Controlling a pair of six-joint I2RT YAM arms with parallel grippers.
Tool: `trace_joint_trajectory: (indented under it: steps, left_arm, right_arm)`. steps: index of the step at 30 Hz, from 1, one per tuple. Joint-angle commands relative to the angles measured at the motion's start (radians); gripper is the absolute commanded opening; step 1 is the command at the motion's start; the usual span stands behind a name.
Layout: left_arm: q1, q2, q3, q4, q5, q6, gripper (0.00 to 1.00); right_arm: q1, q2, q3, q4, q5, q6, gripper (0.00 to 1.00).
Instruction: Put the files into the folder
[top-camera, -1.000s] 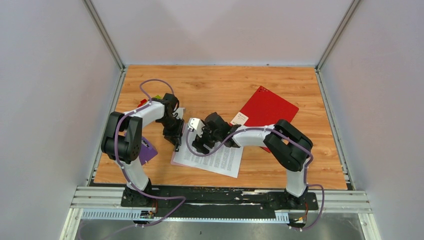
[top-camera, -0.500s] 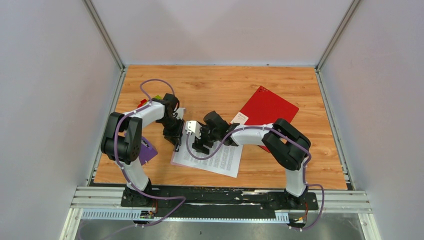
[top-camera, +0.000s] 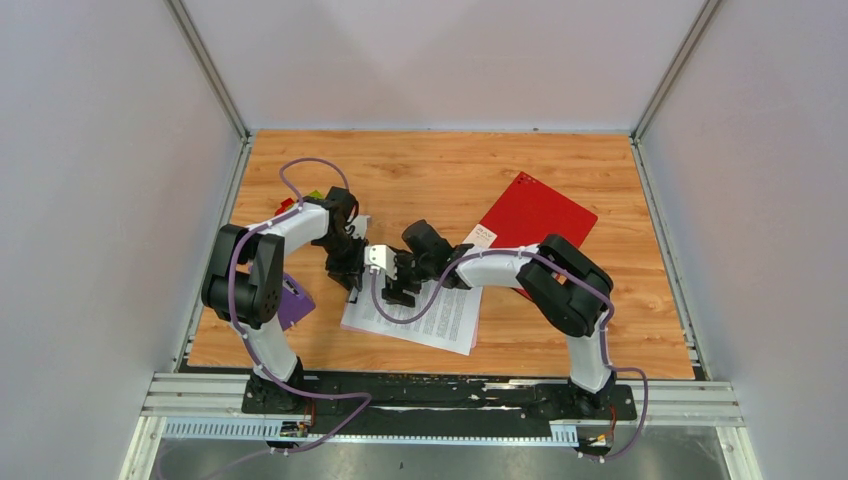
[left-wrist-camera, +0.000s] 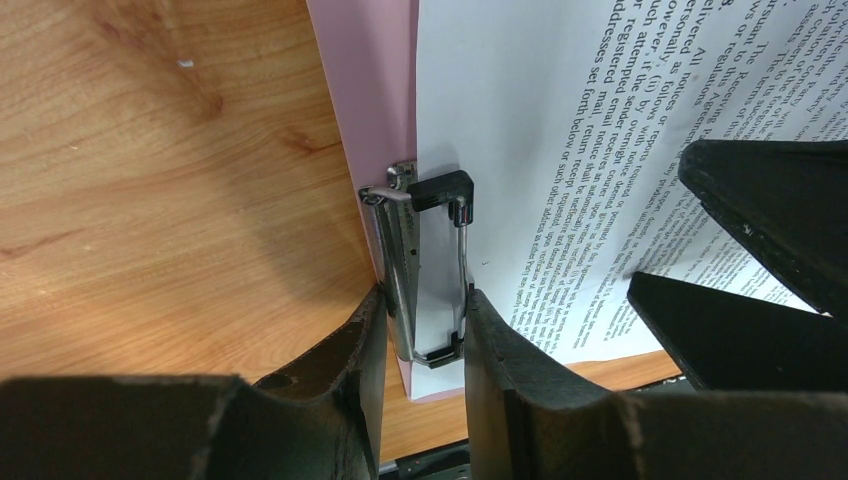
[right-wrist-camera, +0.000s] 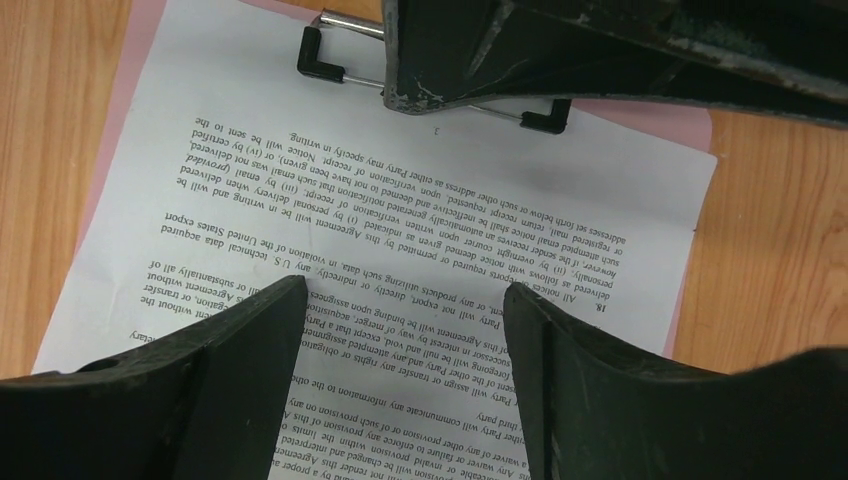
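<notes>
The files (top-camera: 432, 316), white sheets of small black print, lie on a pink folder (left-wrist-camera: 365, 90) near the table's front. In the left wrist view my left gripper (left-wrist-camera: 425, 330) is shut on the folder's metal clip (left-wrist-camera: 425, 250) at the sheets' edge, one finger on each side of it. Over the printed page (right-wrist-camera: 400, 200) my right gripper (right-wrist-camera: 405, 300) stands open, its fingertips low above the text with nothing between them. It sits right beside the left gripper (top-camera: 352, 283). The folder's pink edge (right-wrist-camera: 692, 125) shows past the paper.
A red cover (top-camera: 535, 220) with a white label lies at the back right, partly under the right arm. A purple object (top-camera: 295, 302) sits by the left arm, and small red and green items (top-camera: 303, 198) lie behind it. Bare wood stretches across the back.
My right gripper has slid left over the files toward the left gripper, and its jaws have narrowed a little. The left gripper stays on the clip.
</notes>
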Motion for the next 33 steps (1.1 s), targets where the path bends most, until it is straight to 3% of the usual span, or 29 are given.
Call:
trace_joint_trajectory:
  steps: [1, 5, 7, 12, 19, 21, 23, 27, 33]
  left_arm:
    - [0.001, -0.030, -0.008, 0.017, 0.012, 0.017, 0.00]
    - [0.001, -0.028, -0.010, 0.017, 0.005, 0.013, 0.00]
    - [0.002, -0.028, -0.010, 0.022, 0.000, 0.008, 0.00]
    - [0.001, -0.022, -0.014, 0.021, -0.010, 0.004, 0.00]
    - [0.001, -0.027, -0.011, 0.022, -0.007, 0.001, 0.00]
    - [0.001, -0.031, -0.012, 0.022, -0.006, 0.003, 0.00]
    - [0.001, -0.032, -0.015, 0.023, -0.008, 0.003, 0.00]
    - [0.002, -0.032, -0.016, 0.023, -0.010, 0.003, 0.00]
    - [0.001, -0.030, -0.013, 0.023, -0.007, 0.005, 0.00]
  right_arm:
    - [-0.024, -0.004, -0.012, -0.003, -0.017, -0.073, 0.72]
    - [-0.034, -0.034, 0.015, -0.031, -0.015, 0.000, 0.74]
    - [-0.035, -0.061, 0.051, -0.085, 0.014, 0.115, 0.75]
    - [-0.026, -0.170, -0.006, -0.001, 0.113, 0.458, 0.75]
    - [0.014, -0.239, -0.026, -0.163, 0.369, 0.810, 0.74]
    - [0.026, -0.240, -0.029, -0.239, 0.509, 0.891, 0.74]
    - [0.040, -0.236, -0.048, -0.273, 0.613, 0.944, 0.75]
    - [0.048, -0.215, -0.079, -0.255, 0.664, 1.011, 0.77]
    - [0.063, -0.131, -0.060, -0.216, 0.700, 0.936, 0.75]
